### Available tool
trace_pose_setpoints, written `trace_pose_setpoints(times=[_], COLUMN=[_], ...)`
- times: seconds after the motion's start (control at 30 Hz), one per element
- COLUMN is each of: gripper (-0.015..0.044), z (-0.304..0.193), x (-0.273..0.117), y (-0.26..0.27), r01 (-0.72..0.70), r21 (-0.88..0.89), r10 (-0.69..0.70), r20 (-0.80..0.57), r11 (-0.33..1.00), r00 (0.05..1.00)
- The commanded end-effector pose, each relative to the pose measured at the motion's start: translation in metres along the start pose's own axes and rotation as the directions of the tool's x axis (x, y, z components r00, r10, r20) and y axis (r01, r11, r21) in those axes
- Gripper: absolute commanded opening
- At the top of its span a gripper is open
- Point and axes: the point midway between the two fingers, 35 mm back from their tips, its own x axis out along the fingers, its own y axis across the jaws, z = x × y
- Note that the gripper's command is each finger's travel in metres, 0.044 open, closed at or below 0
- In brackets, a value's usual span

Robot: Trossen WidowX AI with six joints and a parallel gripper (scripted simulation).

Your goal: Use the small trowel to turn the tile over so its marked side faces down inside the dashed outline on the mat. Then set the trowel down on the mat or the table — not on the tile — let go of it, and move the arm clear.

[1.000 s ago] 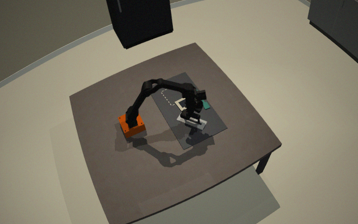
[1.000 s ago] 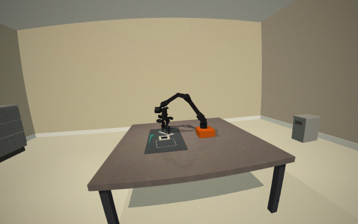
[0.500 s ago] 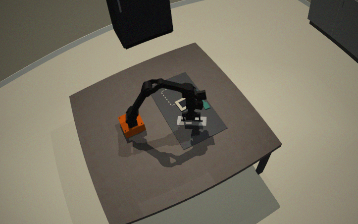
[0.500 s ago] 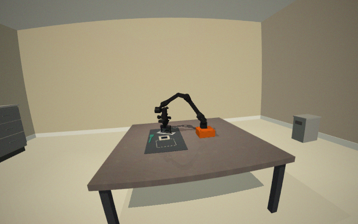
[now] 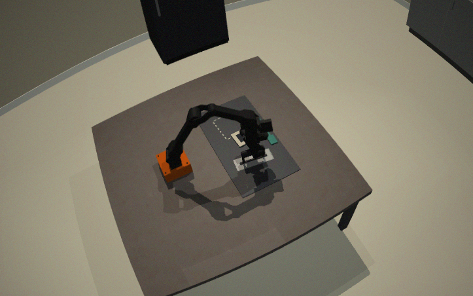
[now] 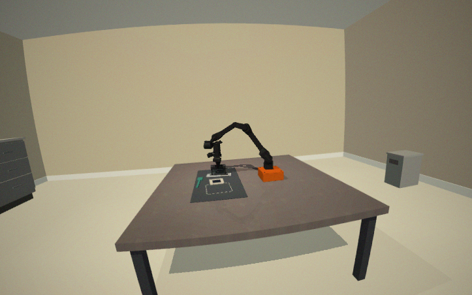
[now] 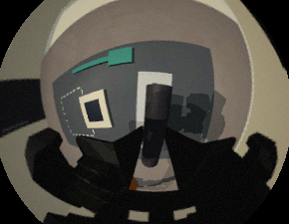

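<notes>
No text, label, brand or number can be read anywhere.

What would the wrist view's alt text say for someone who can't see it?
A black robot hand grips the dark handle of a pale-bladed trowel over a gray mat. Leftward lie a cream tile, dark square up, and a green tool.
</notes>
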Motion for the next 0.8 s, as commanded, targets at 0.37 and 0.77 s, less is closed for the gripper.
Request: trace_pose_setpoints(times=[0.37,0.77], gripper=[0.0182,0.0270], z=[-0.0001,-0.0001], x=[0.0010,0.0010], y=[0.0006,0.0006], r01=[-0.001,-0.001], r21=[-0.157,-0.157], r10=[0.001,0.001], r20=[-0.002,-0.002], r11=[0.988,0.988], r00=[1.000,1.000])
